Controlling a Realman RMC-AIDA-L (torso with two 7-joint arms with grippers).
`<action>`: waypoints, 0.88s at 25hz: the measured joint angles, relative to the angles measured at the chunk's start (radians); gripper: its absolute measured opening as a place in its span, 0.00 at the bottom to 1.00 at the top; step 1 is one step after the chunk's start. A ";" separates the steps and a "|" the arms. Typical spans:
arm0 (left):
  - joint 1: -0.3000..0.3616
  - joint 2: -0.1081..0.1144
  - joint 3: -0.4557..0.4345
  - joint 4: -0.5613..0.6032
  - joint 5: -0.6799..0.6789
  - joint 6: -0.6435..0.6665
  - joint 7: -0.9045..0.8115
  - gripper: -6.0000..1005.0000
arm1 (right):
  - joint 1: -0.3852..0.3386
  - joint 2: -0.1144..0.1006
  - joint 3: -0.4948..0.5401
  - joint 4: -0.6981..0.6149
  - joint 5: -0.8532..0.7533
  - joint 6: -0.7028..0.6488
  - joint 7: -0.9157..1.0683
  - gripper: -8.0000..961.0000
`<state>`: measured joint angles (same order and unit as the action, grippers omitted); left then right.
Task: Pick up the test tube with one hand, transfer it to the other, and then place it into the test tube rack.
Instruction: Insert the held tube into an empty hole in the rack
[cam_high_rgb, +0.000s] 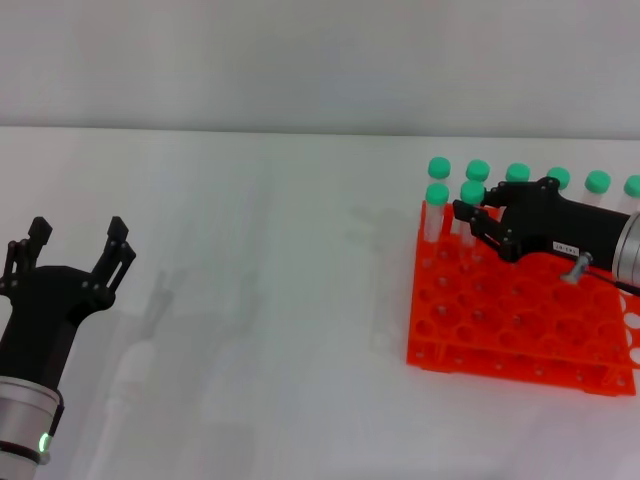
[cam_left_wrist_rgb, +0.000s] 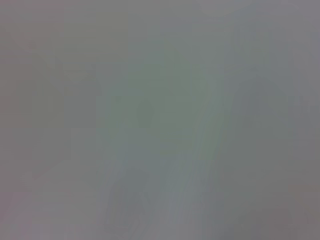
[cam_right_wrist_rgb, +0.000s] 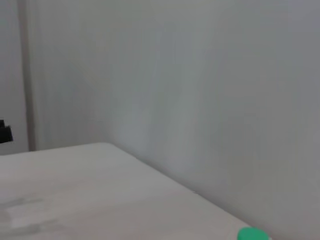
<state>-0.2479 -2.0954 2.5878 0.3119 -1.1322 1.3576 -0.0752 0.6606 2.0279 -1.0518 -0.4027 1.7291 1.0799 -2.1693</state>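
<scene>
Over the test tube rack, right gripper jaws' state hidden, left gripper spread.

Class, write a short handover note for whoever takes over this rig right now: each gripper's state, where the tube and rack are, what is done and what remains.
Left gripper: open, empty, low over the table on the left.
Right gripper: over the test tube rack, fingers at a green-capped test tube standing in the second row; grip unclear.
Other tubes stand along the back row.
Done: tube appears seated in the rack.
Left: confirm release, withdraw the right arm.
</scene>
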 joint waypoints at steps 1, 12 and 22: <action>0.000 0.000 0.000 0.000 0.000 0.000 0.000 0.89 | -0.001 0.000 0.000 0.001 0.000 0.002 -0.004 0.34; -0.010 0.000 0.000 0.000 0.001 0.000 0.000 0.89 | -0.014 0.000 -0.009 0.003 0.000 0.006 -0.004 0.36; -0.013 0.000 0.000 -0.003 0.002 0.000 0.000 0.89 | -0.056 -0.010 0.001 -0.014 0.000 0.043 0.015 0.62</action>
<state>-0.2606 -2.0954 2.5878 0.3090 -1.1303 1.3576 -0.0752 0.6041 2.0175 -1.0511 -0.4162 1.7287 1.1233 -2.1539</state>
